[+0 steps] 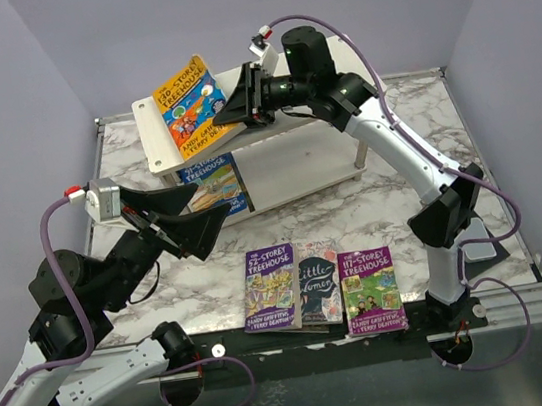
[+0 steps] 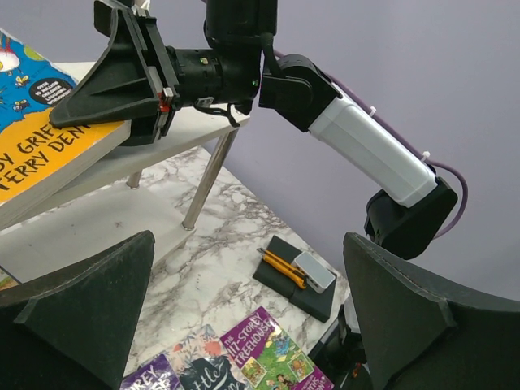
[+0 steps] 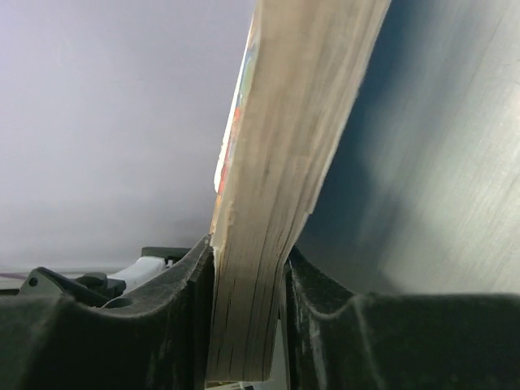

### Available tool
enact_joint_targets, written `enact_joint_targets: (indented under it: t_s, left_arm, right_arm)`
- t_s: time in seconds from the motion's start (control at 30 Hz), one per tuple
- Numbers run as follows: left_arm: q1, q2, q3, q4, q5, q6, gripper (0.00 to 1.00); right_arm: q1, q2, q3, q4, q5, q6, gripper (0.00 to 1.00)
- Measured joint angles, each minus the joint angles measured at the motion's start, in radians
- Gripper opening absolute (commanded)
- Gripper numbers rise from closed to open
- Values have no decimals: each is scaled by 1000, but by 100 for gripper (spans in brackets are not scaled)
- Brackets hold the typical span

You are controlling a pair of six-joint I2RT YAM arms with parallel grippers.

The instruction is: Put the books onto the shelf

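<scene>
From above, my right gripper [image 1: 226, 111] is closed on the near edge of the orange book [image 1: 186, 99]. The book lies slanted on the top board of the shelf [image 1: 155, 144], ahead of my jaws. I grip its edge so that the cover can settle flat on the board. My left gripper [image 1: 210, 217] hangs wide open and holds nothing. A blue book [image 1: 216, 182] lies just beyond its tips on the lower tier, partly under the top board, so I see only some of its cover. To the right of that gripper, three books wait in a row on the table [image 1: 381, 198]: a purple book [image 1: 270, 289], Little Women [image 1: 320, 282] and a second purple book [image 1: 371, 290].

From my left wrist, my two fingers [image 2: 81, 313] stand far apart with marble and some books in view between them. High above them my right jaws clamp the orange book at the board's edge. The frame cuts off most of the cover. A dark case [image 2: 296, 276] lies ahead between my jaws, with yellow tools on it that are too small to name.

From my right wrist, the page block stands upright between my pads [image 3: 175, 325], and both pads lie against it. I cannot tell how firm that grip is. The pale surface beside the book is blurred, and I judge it to be the shelf board. The book's far end runs out of view.
</scene>
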Motion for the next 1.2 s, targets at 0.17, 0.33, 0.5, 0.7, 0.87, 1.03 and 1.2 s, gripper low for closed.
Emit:
enact_joint_targets:
  t_s: [0.17,0.33,0.5,0.7,0.87,1.03,1.2]
  left_arm:
    - [0,0,0,0,-1,0,99]
    - [0,0,0,0,-5,0,99]
    - [0,0,0,0,-5,0,99]
    - [0,0,-1,0,-5,0,99]
    - [0,0,-5,0,-8,0,99]
    - [0,0,-8,0,-15,0,99]
    - [0,-1,-14,0,-19,0,99]
  right_arm:
    - [0,-3,-19,3,38,-18,50]
    - [0,-18,-34,5,72,-38,57]
    - [0,-72,-83,0,130,-75,63]
    - [0,-131,-128,-15,209,-125,65]
    - [1,-171,-133,-39,276,-169,61]
    - [18,-192,-134,-52,319,-208,54]
    - [43,-192,-143,-63,356,-232,49]
